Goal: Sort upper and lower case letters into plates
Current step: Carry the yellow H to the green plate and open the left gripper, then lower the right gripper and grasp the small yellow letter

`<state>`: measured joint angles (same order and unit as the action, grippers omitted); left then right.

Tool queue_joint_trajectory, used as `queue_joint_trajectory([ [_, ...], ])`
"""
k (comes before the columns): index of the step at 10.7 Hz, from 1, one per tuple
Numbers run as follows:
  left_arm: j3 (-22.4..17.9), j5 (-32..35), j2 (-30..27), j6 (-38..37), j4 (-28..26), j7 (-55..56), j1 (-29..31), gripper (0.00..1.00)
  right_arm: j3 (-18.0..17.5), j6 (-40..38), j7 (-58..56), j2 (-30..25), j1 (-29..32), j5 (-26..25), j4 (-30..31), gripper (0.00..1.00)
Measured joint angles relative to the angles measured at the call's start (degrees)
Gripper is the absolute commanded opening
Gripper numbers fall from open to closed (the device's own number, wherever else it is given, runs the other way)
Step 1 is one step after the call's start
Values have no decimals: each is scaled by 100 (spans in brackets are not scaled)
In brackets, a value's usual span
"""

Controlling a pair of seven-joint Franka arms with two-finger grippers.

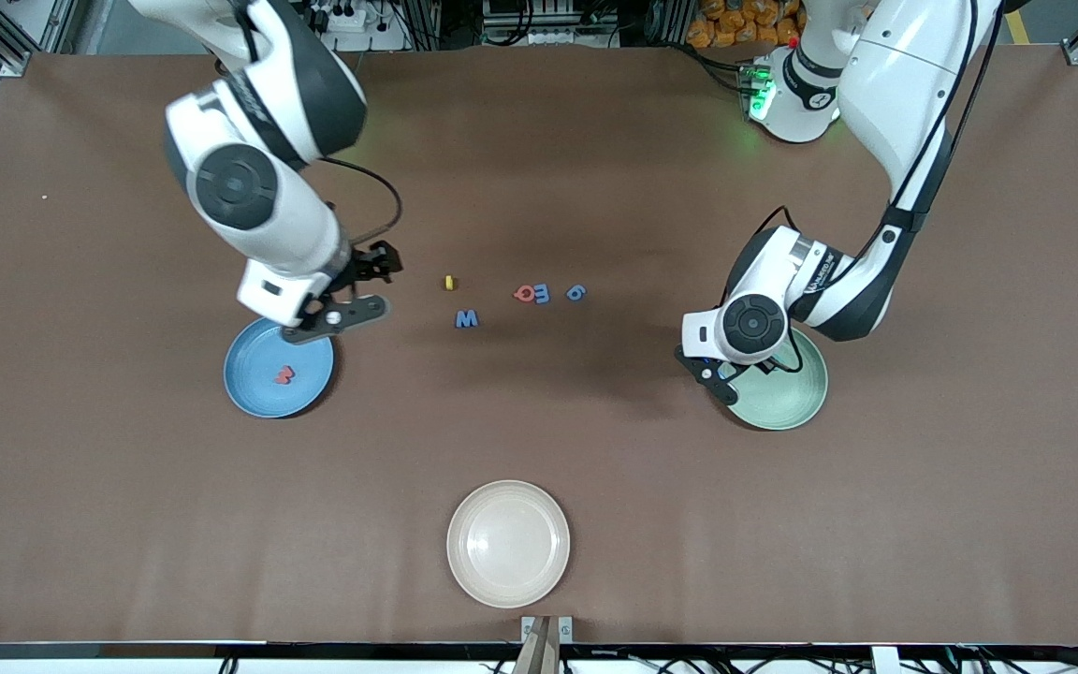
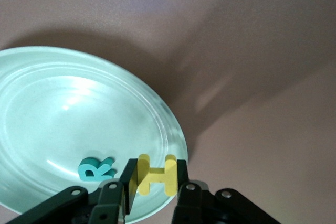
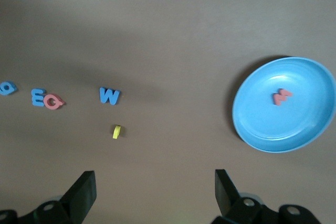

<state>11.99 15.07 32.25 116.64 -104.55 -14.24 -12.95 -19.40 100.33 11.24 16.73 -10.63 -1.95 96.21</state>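
My left gripper [image 2: 154, 179] is shut on a yellow H [image 2: 153, 171] and holds it low over the rim of the pale mint plate [image 2: 52, 108]. A teal R [image 2: 96, 169] lies in that plate. In the front view the left gripper [image 1: 713, 374] is over the mint plate's [image 1: 787, 393] edge. My right gripper [image 3: 155, 184] is open and empty, over the table beside the blue plate [image 1: 258, 384], which holds a red letter [image 1: 284, 376]. A yellow letter [image 1: 448, 282], blue W [image 1: 467, 319], red Q [image 1: 525, 293], blue E [image 1: 542, 293] and another blue letter [image 1: 575, 293] lie mid-table.
A cream-white plate [image 1: 508, 543] sits near the table's front edge, nearer the front camera than the loose letters. The right wrist view shows the blue plate [image 3: 310, 129], its red letter [image 3: 281, 96] and the W [image 3: 109, 96].
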Motion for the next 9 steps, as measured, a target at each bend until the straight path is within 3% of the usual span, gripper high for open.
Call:
queue_joint_trajectory([
  [2,-5,0,12,6,2,-75,22,0,-43,378,4,247,-126,-1,143,100],
  [9,36,-41,94,124,10,-601,351,0,-252,2324,841,469,-389,-15,1768,92],
])
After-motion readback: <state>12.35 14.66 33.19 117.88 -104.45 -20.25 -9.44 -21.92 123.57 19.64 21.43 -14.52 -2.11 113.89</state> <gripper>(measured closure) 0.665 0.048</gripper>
